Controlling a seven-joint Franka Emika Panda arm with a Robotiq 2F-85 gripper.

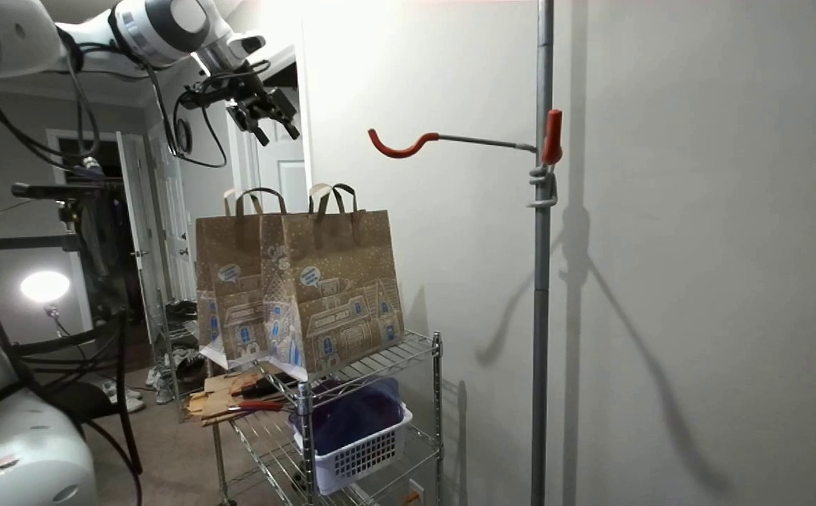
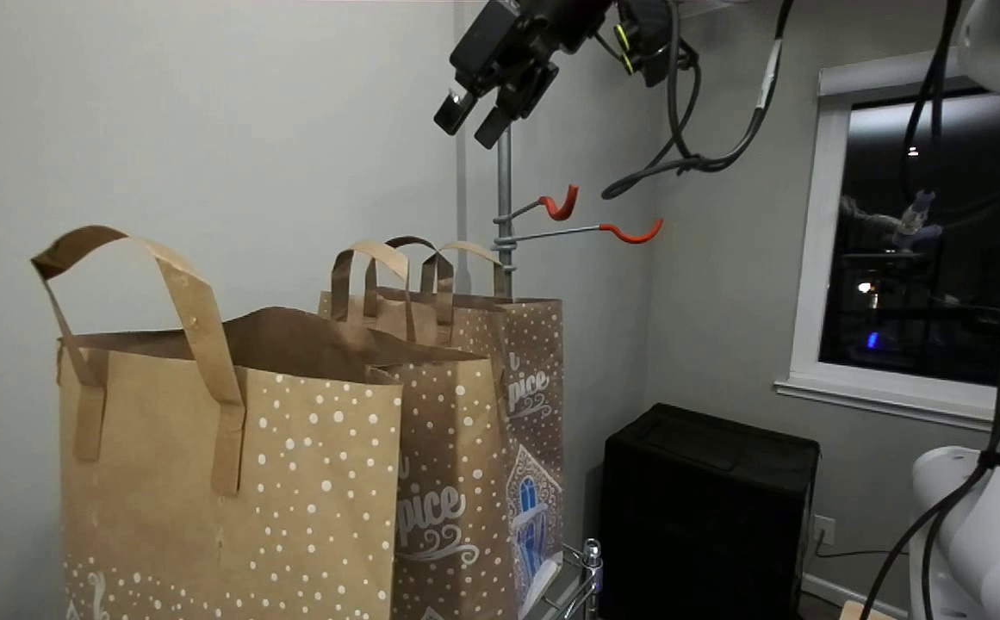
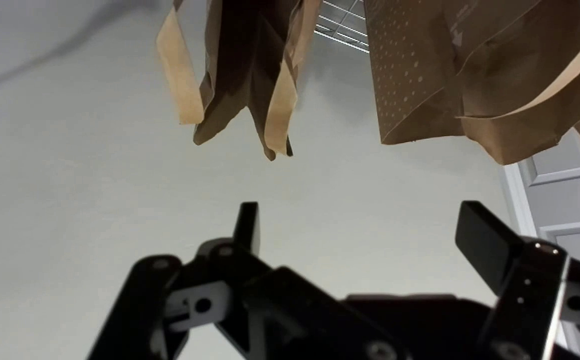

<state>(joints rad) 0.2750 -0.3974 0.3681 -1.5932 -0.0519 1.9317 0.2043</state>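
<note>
My gripper [image 1: 279, 135] is open and empty in the air above two brown paper bags; it also shows in an exterior view [image 2: 470, 127] and in the wrist view [image 3: 357, 220]. It touches nothing. One bag [image 1: 344, 295], nearer the pole, stands upright with two loop handles raised; it also shows in an exterior view [image 2: 534, 387] and in the wrist view [image 3: 250, 60]. The second bag [image 1: 230, 281] stands beside it, nearer the door; it is large in an exterior view [image 2: 232, 482] and at the right of the wrist view [image 3: 419, 75]. The bags' contents are hidden.
The bags stand on a wire rack [image 1: 418, 344] against the wall. A white basket [image 1: 365, 457] sits on its lower shelf. A metal pole [image 1: 541, 281] carries red-tipped hooks [image 1: 400, 149]. A black box-shaped thing [image 2: 706, 508] stands below the window [image 2: 922, 232].
</note>
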